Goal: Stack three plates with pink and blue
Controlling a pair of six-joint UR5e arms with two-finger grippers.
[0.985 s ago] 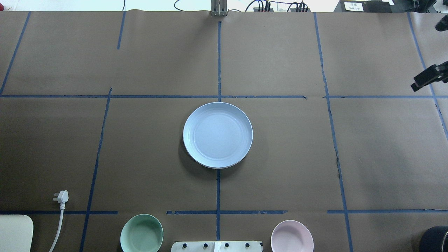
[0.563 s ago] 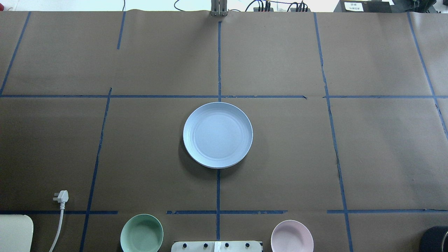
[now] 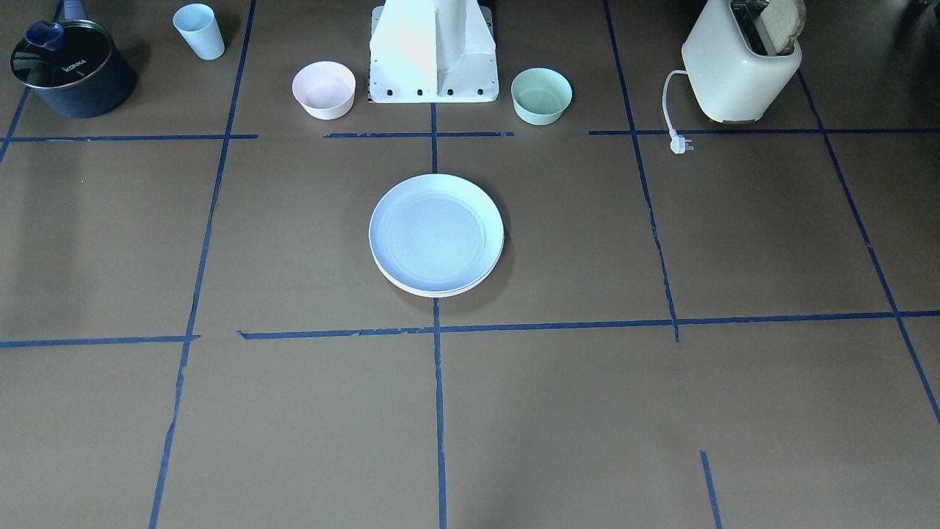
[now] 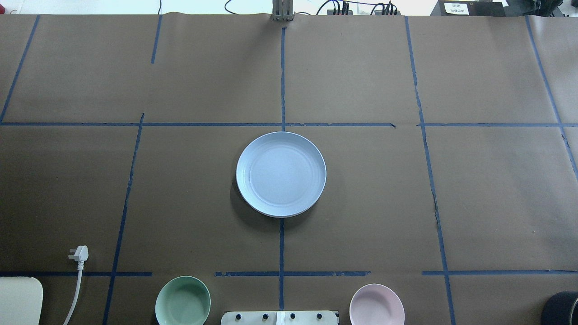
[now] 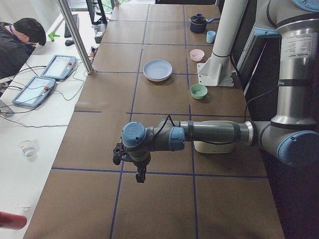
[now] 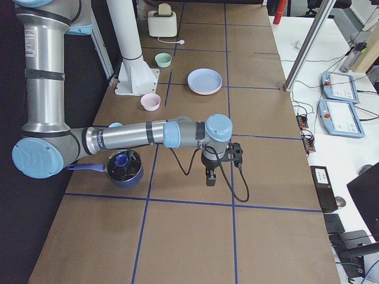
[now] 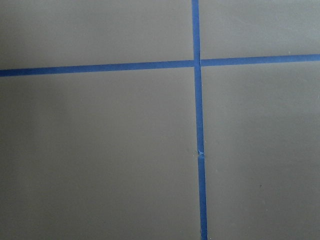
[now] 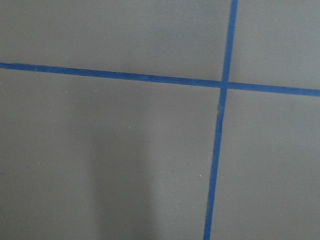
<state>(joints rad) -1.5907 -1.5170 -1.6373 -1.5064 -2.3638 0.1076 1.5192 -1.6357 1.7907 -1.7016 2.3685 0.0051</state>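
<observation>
Blue-topped plate stack (image 4: 281, 174) flat, rims up, left fingers (image 5: 141, 175), right fingers (image 6: 209, 176), can't tell spacing

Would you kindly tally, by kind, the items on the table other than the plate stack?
Bowls: 2, a pink bowl and a green bowl
Cups: 1, a blue cup
Pots: 1, a dark lidded pot
Toasters: 1, a cream toaster
Total: 5

"KONKA" stands in white on the glass lid (image 3: 62, 55) of the dark blue pot (image 3: 77, 95), well apart from the robot base (image 3: 433, 51), beyond the pink bowl (image 3: 324, 90). A white label (image 4: 456, 7) on a black box (image 4: 474, 10), far across from the base, is too small to read.
</observation>
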